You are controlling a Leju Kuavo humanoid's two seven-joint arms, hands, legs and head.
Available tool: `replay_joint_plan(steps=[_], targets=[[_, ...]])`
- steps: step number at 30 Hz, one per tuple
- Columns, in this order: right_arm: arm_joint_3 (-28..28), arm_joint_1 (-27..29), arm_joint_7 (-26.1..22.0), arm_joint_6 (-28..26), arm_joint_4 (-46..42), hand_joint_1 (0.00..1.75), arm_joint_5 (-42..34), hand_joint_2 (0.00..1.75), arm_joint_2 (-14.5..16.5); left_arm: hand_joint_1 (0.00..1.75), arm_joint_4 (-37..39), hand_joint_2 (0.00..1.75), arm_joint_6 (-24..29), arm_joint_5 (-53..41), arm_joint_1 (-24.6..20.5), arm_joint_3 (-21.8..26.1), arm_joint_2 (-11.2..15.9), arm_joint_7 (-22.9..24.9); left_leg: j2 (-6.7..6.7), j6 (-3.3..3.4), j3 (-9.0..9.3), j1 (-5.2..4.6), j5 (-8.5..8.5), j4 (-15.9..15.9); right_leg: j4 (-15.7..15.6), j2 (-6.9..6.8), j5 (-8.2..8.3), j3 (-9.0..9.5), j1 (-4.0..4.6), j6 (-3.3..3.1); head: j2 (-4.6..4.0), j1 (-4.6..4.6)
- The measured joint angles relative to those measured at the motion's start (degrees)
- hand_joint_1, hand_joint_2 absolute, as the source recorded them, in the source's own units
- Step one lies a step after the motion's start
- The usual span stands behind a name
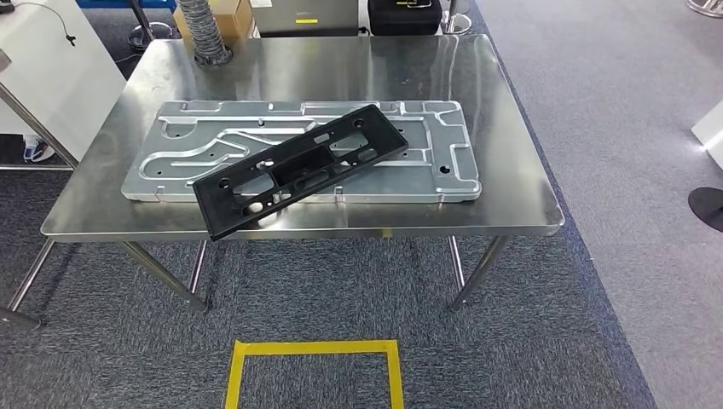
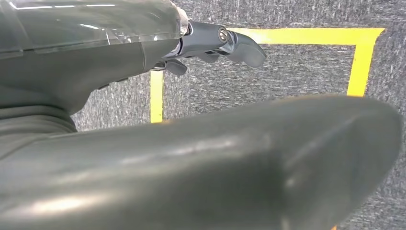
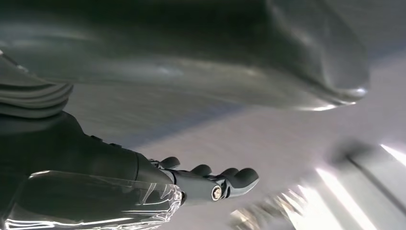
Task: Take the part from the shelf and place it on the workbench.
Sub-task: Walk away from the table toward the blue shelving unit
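Already the workbench (image 1: 511, 128) carried the part (image 1: 300, 169), so I judged the placing done or nearly so. The bench, a steel table, stood ahead of the robot across grey carpet, with a yellow tape square (image 1: 314, 366) on the floor just before it.

On the bench lay a large silver plate (image 1: 426, 145) with milled channels, its long side running along the bench's width. The part, a long black frame with cut-outs, rested on top of that plate, askew: its long axis ran on a diagonal, the near end over the plate's front edge toward the bench's left front, the far end pointing toward the bench's back right. It lay flat, touched by neither hand.

Over the bench's back left corner stood a ribbed grey hose (image 1: 203, 34), and behind the bench a cardboard box (image 1: 228, 15) and a black case (image 1: 404, 15).

The left hand (image 2: 210, 45) hung low over the carpet and tape, well apart from the part, its fingers loosely spread and holding nothing. The right hand (image 3: 206, 182) likewise hung clear, fingers apart, empty.

The part lay ahead of and above both hanging hands. Its near end leaned toward the left side, so the left hand seemed the nearer, should any straightening be wanted.
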Motion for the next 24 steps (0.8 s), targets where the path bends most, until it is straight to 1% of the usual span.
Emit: replay_joint_plan(steps=[1,2,3,4,5,6,7,8,9,10,11,12,13,14,15,16,17,18,19,20,21,22,23,24], targets=[[-0.08,-0.74,0.88,-0.83,3.60,0.00,1.00,0.00,-0.18,0.00,0.00,0.00,-0.01,-0.01,-0.03,0.00,-0.01,0.00,-0.01,-0.38,-0.21,0.00,0.34,0.17,-0.76,0.04,-0.26,0.24,0.24,-0.50,0.00,-0.02],[-0.18,-1.24,1.43,-1.36,6.56,0.00,1.58,0.00,-0.27,0.00,0.00,0.00,-0.02,-0.01,0.01,0.01,0.00,0.00,-0.03,-0.77,-0.33,0.07,0.67,0.17,-0.67,0.00,0.02,-0.11,0.28,-1.08,0.00,0.00],[-0.28,-1.71,1.74,-1.69,9.20,0.00,1.89,0.00,-0.39,0.00,0.00,0.00,-0.02,-0.01,0.09,0.04,0.01,0.00,-0.09,-1.13,-0.57,0.19,0.33,0.45,-0.69,-0.13,0.45,-0.45,0.29,-1.65,0.00,0.00],[-0.35,-2.12,1.96,-1.82,11.40,0.00,2.08,0.00,-0.51,0.00,0.00,0.00,-0.02,-0.01,0.19,0.08,0.02,0.00,-0.13,-1.47,-1.01,0.29,-1.03,1.43,-0.74,-0.24,0.99,-0.93,0.29,-2.22,0.00,-0.08],[-0.41,-2.49,2.24,-1.88,13.24,0.00,2.35,0.00,-0.67,0.00,0.00,0.00,-0.02,-0.01,0.26,0.12,0.02,0.00,-0.17,-1.76,-1.72,0.39,-3.35,3.43,-0.81,-0.34,1.62,-1.59,0.29,-2.72,0.00,-0.14],[-0.45,-2.87,2.75,-1.86,14.92,0.00,2.80,0.00,-0.82,0.00,0.00,0.00,-0.03,-0.04,0.27,0.15,0.01,0.00,-0.19,-2.00,-2.64,0.46,-6.43,6.54,-0.78,-0.41,2.25,-2.38,0.35,-3.04,0.00,-0.24],[-0.46,-3.16,3.55,-1.78,16.39,0.00,3.49,0.00,-0.96,0.00,0.00,0.00,-0.05,-0.06,0.24,0.17,0.00,0.00,-0.19,-2.15,-3.57,0.48,-9.25,10.24,-0.73,-0.41,2.87,-3.23,0.47,-3.22,0.00,-0.27],[-0.46,-3.42,4.74,-1.59,17.81,0.00,4.40,0.00,-1.10,0.00,0.00,0.00,-0.06,-0.08,0.20,0.18,0.00,-0.01,-0.19,-2.22,-4.19,0.50,-11.03,13.68,-0.66,-0.41,3.49,-4.09,0.62,-3.30,0.00,-0.28],[-0.44,-3.63,6.17,-1.29,19.19,0.00,5.37,0.00,-1.21,0.00,0.00,0.00,-0.08,-0.10,0.17,0.19,0.01,-0.01,-0.20,-2.18,-4.13,0.50,-11.38,15.96,-0.55,-0.41,4.12,-4.99,0.78,-3.33,0.00,-0.27],[-0.43,-3.80,7.60,-0.92,20.41,0.00,6.24,0.00,-1.31,0.00,0.00,0.00,-0.08,-0.12,0.16,0.19,0.04,-0.02,-0.21,-2.01,-3.13,0.47,-10.41,16.35,-0.41,-0.42,4.69,-5.85,0.94,-3.33,0.00,-0.28],[-0.40,-3.95,8.97,-0.43,21.52,0.00,6.95,0.00,-1.39,0.00,0.00,0.00,-0.08,-0.17,0.15,0.20,0.07,-0.02,-0.22,-1.70,-1.12,0.38,-8.70,14.72,-0.25,-0.42,5.22,-6.65,1.10,-3.31,0.00,-0.29],[-0.37,-4.12,10.26,0.26,22.49,0.00,7.47,0.00,-1.44,0.00,0.00,0.00,-0.09,-0.26,0.11,0.20,0.10,-0.03,-0.24,-1.22,1.86,0.25,-7.11,11.23,-0.10,-0.42,5.73,-7.33,1.24,-3.28,0.00,-0.29],[-0.30,-4.31,11.38,1.07,23.32,0.00,7.88,0.00,-1.47,0.00,-0.01,0.00,-0.11,-0.36,0.01,0.20,0.18,-0.05,-0.24,-0.63,5.27,0.04,-6.53,6.62,0.02,-0.40,6.19,-7.84,1.43,-3.18,0.00,-0.27],[-0.20,-4.46,12.45,2.15,24.05,0.00,8.21,0.00,-1.49,0.00,-0.01,0.00,-0.15,-0.49,-0.13,0.19,0.24,-0.07,-0.23,-0.17,8.25,-0.13,-6.72,2.16,0.09,-0.42,6.66,-8.20,1.54,-3.02,0.00,-0.25],[-0.08,-4.60,13.41,3.35,24.67,0.00,8.55,0.00,-1.52,0.00,-0.01,0.00,-0.21,-0.58,-0.27,0.18,0.29,-0.10,-0.22,0.22,10.20,-0.33,-7.25,-1.10,0.09,-0.47,7.18,-8.44,1.54,-2.76,0.00,-0.23],[0.07,-4.71,14.13,4.42,25.17,0.00,8.87,0.00,-1.56,0.00,-0.01,0.00,-0.26,-0.70,-0.37,0.17,0.33,-0.11,-0.21,0.51,11.03,-0.51,-7.71,-2.93,0.01,-0.53,7.72,-8.59,1.46,-2.43,0.00,-0.25],[0.20,-4.77,14.80,5.40,25.62,0.00,9.18,0.00,-1.62,0.00,0.00,0.00,-0.29,-0.86,-0.39,0.16,0.32,-0.11,-0.21,0.72,10.97,-0.60,-7.46,-3.62,-0.17,-0.59,8.31,-8.67,1.32,-2.05,0.00,-0.25],[0.33,-4.86,15.37,6.11,26.04,0.00,9.51,0.00,-1.70,0.00,0.00,0.00,-0.31,-1.00,-0.37,0.16,0.30,-0.11,-0.09,1.02,10.59,-0.58,-6.78,-3.82,-0.19,-0.56,8.48,-8.78,1.17,-1.70,0.00,-0.28],[0.47,-4.92,15.90,6.62,26.43,0.00,9.84,0.00,-1.77,0.00,0.00,0.00,-0.32,-1.15,-0.36,0.16,0.27,-0.10,0.00,1.40,10.17,-0.49,-6.02,-4.11,0.29,-0.46,7.69,-9.08,1.07,-1.36,0.00,-0.25],[0.60,-4.96,16.36,7.06,26.80,0.00,10.18,0.00,-1.82,0.00,0.00,0.00,-0.34,-1.27,-0.37,0.16,0.24,-0.10,0.09,1.71,9.57,-0.38,-5.19,-4.37,1.80,-0.35,5.73,-9.63,0.98,-1.04,0.00,-0.12],[0.76,-5.01,16.73,7.45,27.10,0.00,10.54,0.00,-1.85,0.00,0.00,0.00,-0.35,-1.36,-0.39,0.15,0.20,-0.09,0.18,1.93,8.77,-0.28,-4.43,-4.40,4.54,-0.24,2.78,-10.49,0.85,-0.77,0.00,-0.05],[0.96,-5.05,17.01,7.81,27.32,0.00,10.87,0.00,-1.86,0.00,0.00,0.00,-0.35,-1.43,-0.39,0.15,0.19,-0.08,0.17,2.06,7.78,-0.30,-3.80,-4.23,8.20,-0.19,-0.32,-11.50,0.74,-0.47,0.00,0.05],[1.17,-5.10,17.17,8.13,27.49,0.00,11.16,0.00,-1.88,0.00,0.00,0.00,-0.35,-1.51,-0.38,0.15,0.19,-0.07,0.21,2.02,6.71,-0.31,-3.20,-3.92,12.08,-0.18,-2.54,-12.33,0.61,-0.19,0.00,0.10],[1.38,-5.16,17.29,8.36,27.61,0.00,11.39,0.00,-1.90,0.00,0.00,0.00,-0.35,-1.58,-0.36,0.15,0.18,-0.04,0.25,1.92,5.58,-0.31,-2.64,-3.51,15.05,-0.18,-3.33,-12.64,0.48,0.07,0.00,0.09]])
